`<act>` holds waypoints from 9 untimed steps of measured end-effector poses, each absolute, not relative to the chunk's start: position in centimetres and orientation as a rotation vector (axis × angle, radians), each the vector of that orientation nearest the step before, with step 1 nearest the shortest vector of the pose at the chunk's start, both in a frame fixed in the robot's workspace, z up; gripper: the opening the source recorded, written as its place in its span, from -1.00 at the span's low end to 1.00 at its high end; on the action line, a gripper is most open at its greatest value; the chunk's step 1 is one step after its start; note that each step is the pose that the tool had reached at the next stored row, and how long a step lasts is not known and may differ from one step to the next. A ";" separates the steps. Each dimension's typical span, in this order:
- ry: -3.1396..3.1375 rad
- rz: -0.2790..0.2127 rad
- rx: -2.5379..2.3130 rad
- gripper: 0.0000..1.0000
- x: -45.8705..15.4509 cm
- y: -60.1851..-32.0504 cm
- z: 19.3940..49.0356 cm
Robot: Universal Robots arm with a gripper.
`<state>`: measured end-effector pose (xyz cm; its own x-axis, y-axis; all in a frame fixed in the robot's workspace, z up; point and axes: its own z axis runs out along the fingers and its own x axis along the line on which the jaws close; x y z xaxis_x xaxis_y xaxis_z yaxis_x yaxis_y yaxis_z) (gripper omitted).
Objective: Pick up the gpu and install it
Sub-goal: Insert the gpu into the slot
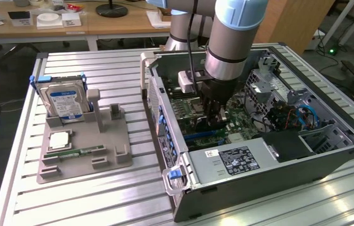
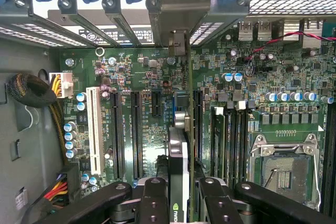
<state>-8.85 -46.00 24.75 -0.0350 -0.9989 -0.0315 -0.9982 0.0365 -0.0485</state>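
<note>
My gripper [image 1: 213, 109] reaches down into the open computer case [image 1: 183, 197] over the green motherboard [image 1: 240, 127]. It is shut on the gpu [image 2: 178, 153], which I see edge-on in the wrist view as a thin card standing between the two black fingers [image 2: 155, 200]. The card's silver end bracket [image 2: 178, 43] points at the case's rear slot openings. The card hangs above the motherboard, in line with the long black expansion slots [image 2: 135, 132]. In the exterior view the gpu [image 1: 220, 121] is a dark shape just below the fingers.
A white slot [image 2: 94, 129] and a bundle of yellow cables [image 2: 55, 111] lie to one side of the card, the CPU socket [image 2: 286, 169] to the other. Outside the case, a grey holder [image 1: 95, 162] carries a hard drive [image 1: 64, 101], a chip [image 1: 60, 140] and a memory stick [image 1: 76, 152].
</note>
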 end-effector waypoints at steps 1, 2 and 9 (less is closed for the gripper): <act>2.220 -0.020 -2.142 -0.46 -8.8 -46.0 24.7; 2.220 -0.020 -2.142 -0.46 -8.6 -46.0 24.7; 2.220 -0.020 -2.142 -0.46 -8.4 -46.1 24.7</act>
<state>-8.41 -46.07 24.74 -0.0348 -0.9989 -0.0314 -0.9982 0.0363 -0.0486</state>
